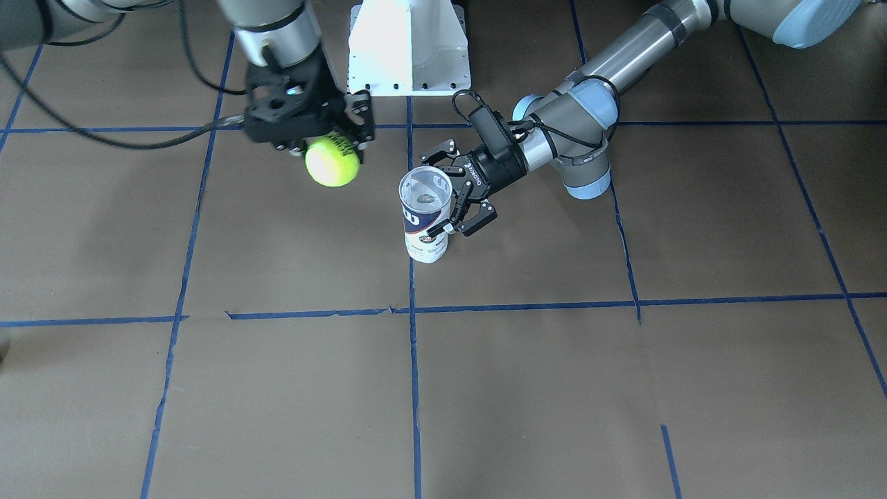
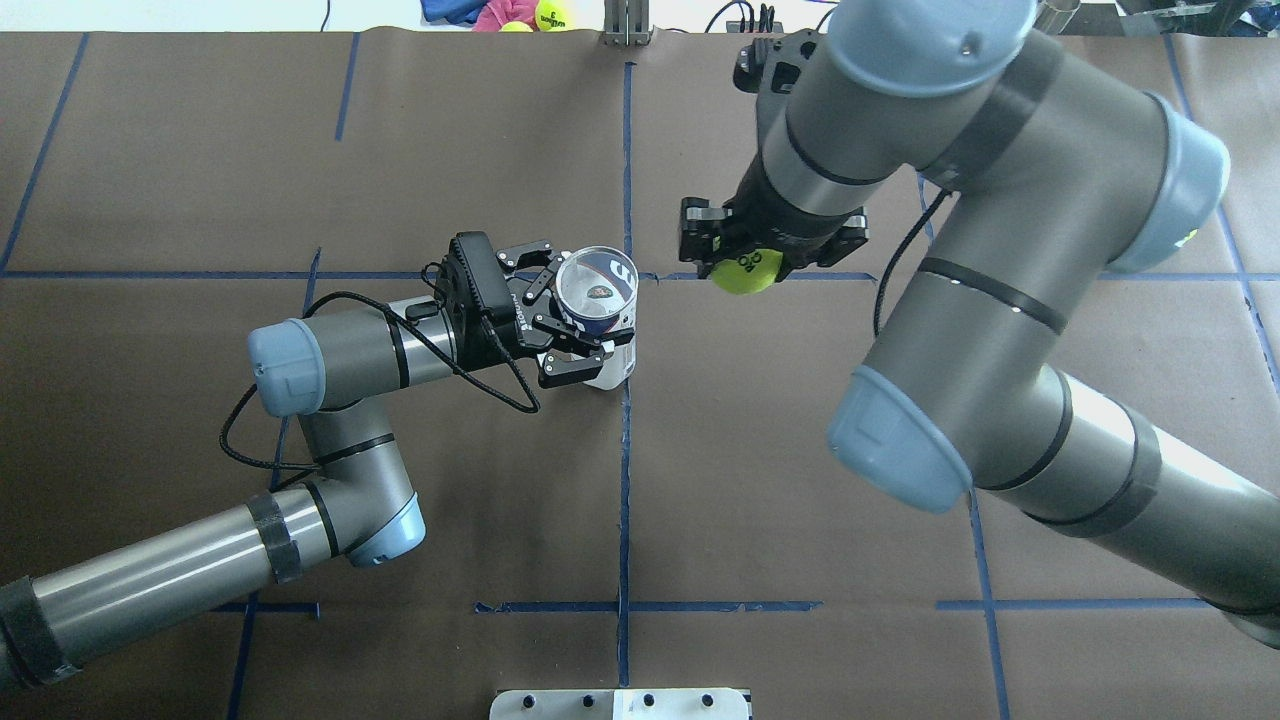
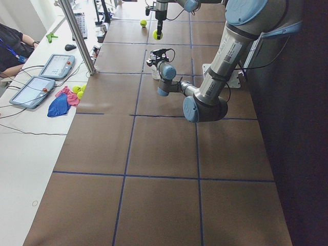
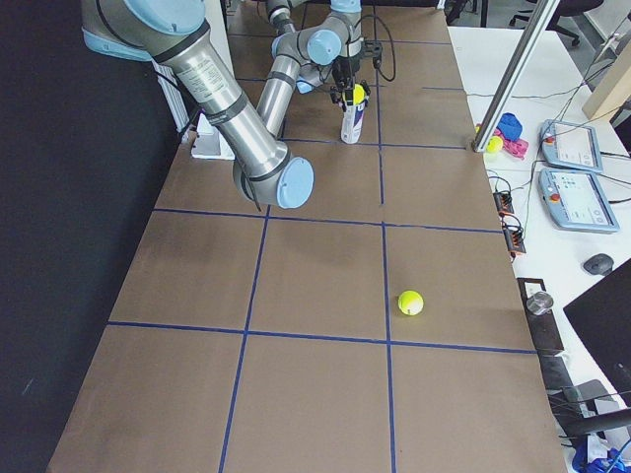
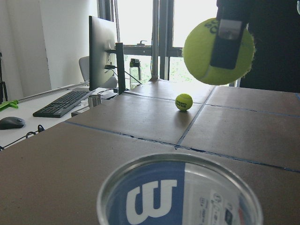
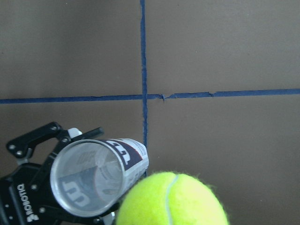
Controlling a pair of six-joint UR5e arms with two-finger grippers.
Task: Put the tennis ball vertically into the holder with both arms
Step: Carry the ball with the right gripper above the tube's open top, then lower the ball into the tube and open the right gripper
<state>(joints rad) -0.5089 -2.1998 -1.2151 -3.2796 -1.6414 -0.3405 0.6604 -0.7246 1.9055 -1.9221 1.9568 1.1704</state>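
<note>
Upright holder point(image 2: 596, 305), mouth up, in left jaws; right jaws grip tennis ball point(image 2: 746, 272).

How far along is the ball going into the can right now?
Done: the left gripper holds the can upright on the table, mouth open, and the right gripper has the tennis ball lifted.
In hand: the ball hangs beside the can, not over its mouth.
Left: line it up above the opening, lower it in and release.
</note>
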